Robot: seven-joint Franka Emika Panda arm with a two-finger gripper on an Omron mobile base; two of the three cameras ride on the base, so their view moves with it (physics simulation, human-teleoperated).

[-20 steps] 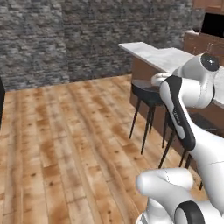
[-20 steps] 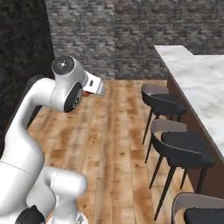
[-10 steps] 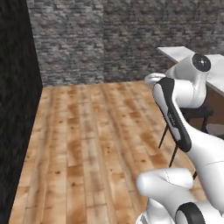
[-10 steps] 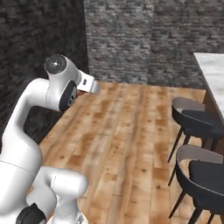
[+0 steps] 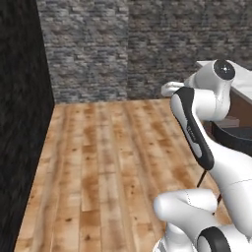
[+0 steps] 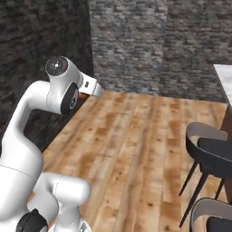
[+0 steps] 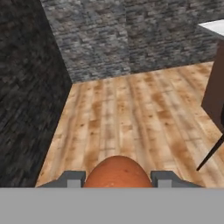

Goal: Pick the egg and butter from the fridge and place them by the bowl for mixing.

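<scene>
The egg [image 7: 116, 172] sits pinched between the two fingers [image 7: 72, 179], held in the air above the wooden floor [image 7: 131, 118]. Beyond the egg, the floor runs to a grey stone wall [image 7: 131, 35], and a dark chair [image 6: 210, 152] stands off to the egg's right.

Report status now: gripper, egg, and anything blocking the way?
Gripper shut on egg. Wooden floor ahead; black stools to the right.
</scene>
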